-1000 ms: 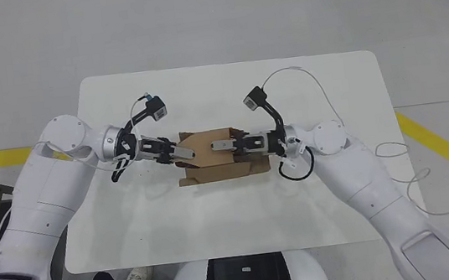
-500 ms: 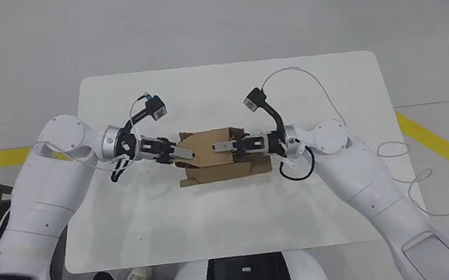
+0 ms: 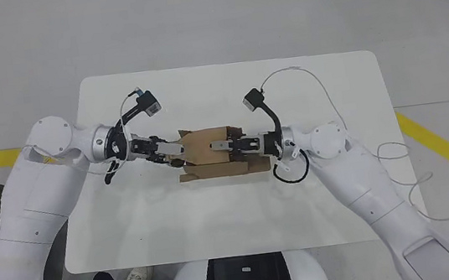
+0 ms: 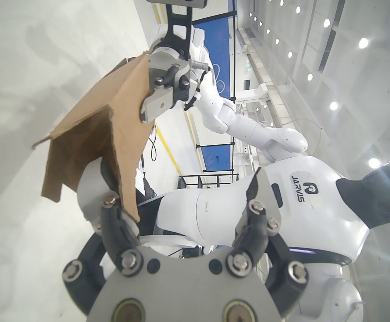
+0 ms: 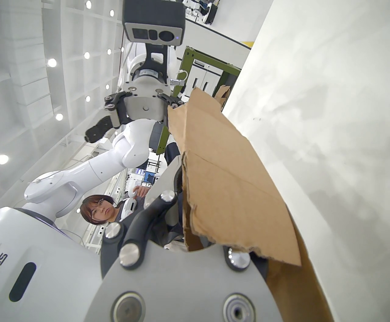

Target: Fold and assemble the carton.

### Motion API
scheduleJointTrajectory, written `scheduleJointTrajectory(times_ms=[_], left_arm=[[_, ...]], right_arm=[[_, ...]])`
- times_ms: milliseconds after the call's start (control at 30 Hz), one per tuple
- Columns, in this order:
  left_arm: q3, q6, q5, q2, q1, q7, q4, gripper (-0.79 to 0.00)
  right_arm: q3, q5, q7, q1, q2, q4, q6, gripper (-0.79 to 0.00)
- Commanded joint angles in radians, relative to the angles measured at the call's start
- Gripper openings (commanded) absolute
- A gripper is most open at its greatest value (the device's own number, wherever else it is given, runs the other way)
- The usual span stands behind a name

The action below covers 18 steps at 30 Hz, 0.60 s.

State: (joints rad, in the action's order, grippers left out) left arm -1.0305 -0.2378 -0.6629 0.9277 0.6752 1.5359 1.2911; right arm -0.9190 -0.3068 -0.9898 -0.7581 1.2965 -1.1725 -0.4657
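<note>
Held in the air above the middle of the tabletop (image 3: 325,204), the carton (image 3: 201,153) is showing as plain brown corrugated card, only partly folded. Its panels are leaning together into a low, ridge-like shape, with creases visible and ragged edges on the flaps. A darker strip of card is showing along its near side. Its long side is running left to right, and the two arms are meeting it from opposite ends. The left gripper (image 3: 177,149) is standing wide at the carton's left end, one finger (image 4: 115,210) touching the edge of a flap while the other is hanging well apart from the card. The right gripper (image 3: 221,145) is sitting over the carton's right part, pinching a panel narrowly. One of its fingers is pressing on the panel's face; the other is hidden behind the card.
</note>
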Motion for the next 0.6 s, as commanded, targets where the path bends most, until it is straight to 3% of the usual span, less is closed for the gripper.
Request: scheduleJointTrajectory(times_ms=[0, 267, 567], left_arm=[[-0.008, 0.007, -0.025, -0.008, 0.006, 0.0, 0.024, 0.0], [-0.011, 0.024, -0.064, -0.034, 0.021, 0.0, 0.072, 0.0], [0.034, 0.023, -0.052, -0.025, -0.007, 0.0, 0.052, 0.0]], right_arm=[[0.001, 0.005, 0.006, -0.005, 0.0, -0.006, 0.004, -0.785], [0.003, 0.04, 0.037, -0.023, 0.0, -0.039, 0.014, -0.785], [0.0, 0.008, 0.024, -0.035, 0.002, -0.053, 0.02, -0.785]])
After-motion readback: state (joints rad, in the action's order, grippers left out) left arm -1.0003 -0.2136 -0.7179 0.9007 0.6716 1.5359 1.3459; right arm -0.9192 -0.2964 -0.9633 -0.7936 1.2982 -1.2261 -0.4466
